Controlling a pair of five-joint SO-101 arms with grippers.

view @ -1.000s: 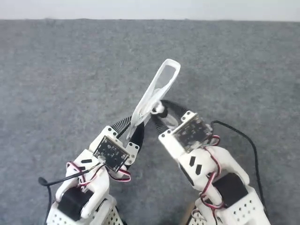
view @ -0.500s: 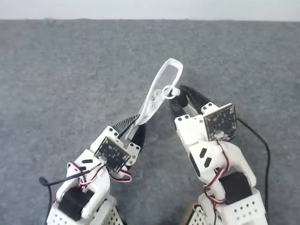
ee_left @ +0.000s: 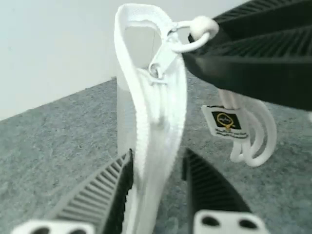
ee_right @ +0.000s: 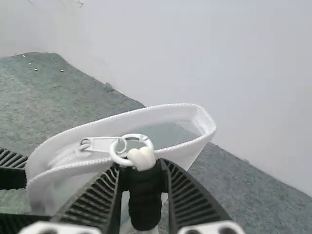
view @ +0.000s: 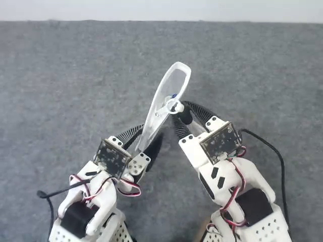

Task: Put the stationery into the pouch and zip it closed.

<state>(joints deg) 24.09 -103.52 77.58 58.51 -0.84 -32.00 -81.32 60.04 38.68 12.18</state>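
Left gripper (ee_left: 156, 195): opening around lower end of pouch (ee_left: 151, 117), one black ribbed finger each side of the zipped edge. Pos. in high view: front centre, left of the other arm.
Right gripper (ee_right: 141, 183): clamped on zip pull (ee_right: 130, 146), a white ring w/ white bead (ee_right: 141, 157) sitting at the fingertips; slider tab lies flat along zip. Pos.: just beside pouch at approx. mid-length, on its right in high view.
Pouch: white, translucent sides, held aloft by right gripper, tilted, far end up and away from arms. Zip shut from left gripper up to slider; beyond slider the mouth gapes as an open loop. Contents: cannot tell.
Label (ee_left: 225, 122): small white tag w/ yellow mark, hanging below right gripper, next to white cord loop (ee_left: 253, 139).
Worktop (view: 60, 75): grey felt-like cover; pale wall (ee_right: 219, 48) behind.
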